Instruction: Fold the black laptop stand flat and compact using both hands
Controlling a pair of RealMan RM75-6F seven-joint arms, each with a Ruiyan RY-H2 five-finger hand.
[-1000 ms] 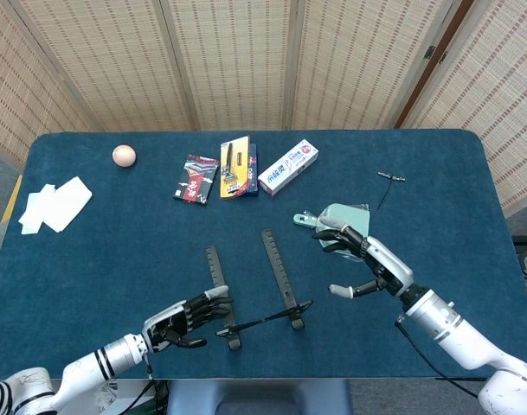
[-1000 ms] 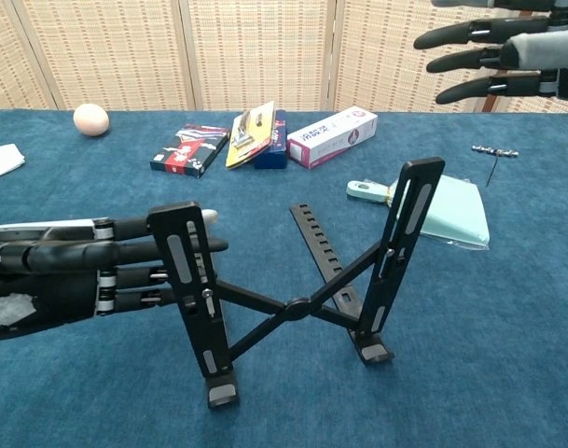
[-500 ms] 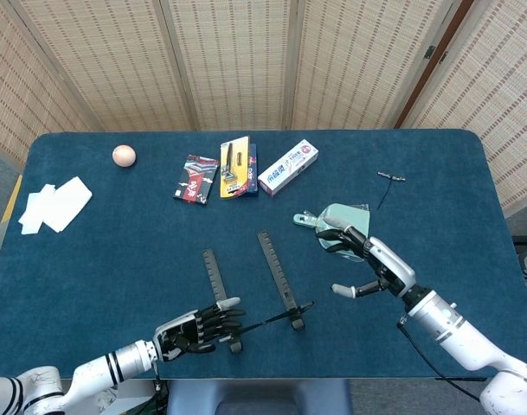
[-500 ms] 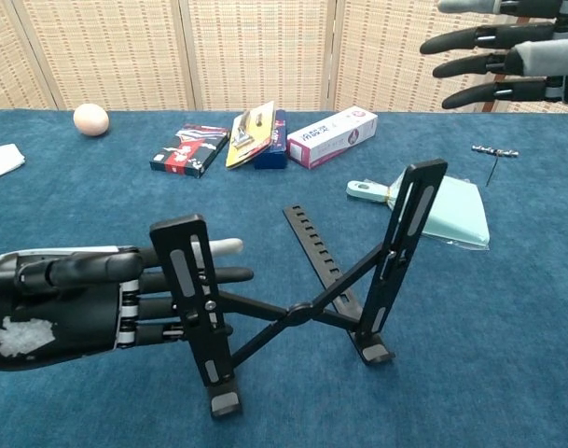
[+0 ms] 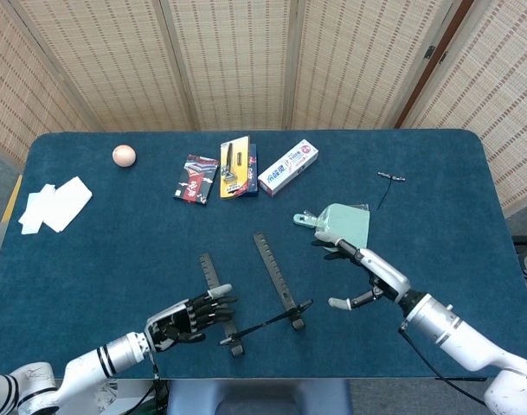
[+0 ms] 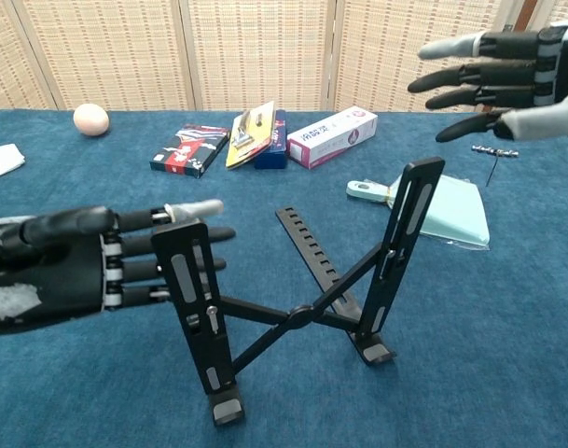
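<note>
Since half a second ago the right hand [image 6: 493,79] has been lowered, fingers spread and empty, well apart from the laptop stand [image 6: 297,308] standing unfolded on the bench [image 5: 116,233], whose left upright is nearly touched by the open left hand [image 6: 74,271].

The white box [image 6: 332,136] with a red end carries blue print along its side, too small to read. The dark packet [image 6: 187,149] and the yellow card [image 6: 250,124] show graphics, no legible words.
</note>
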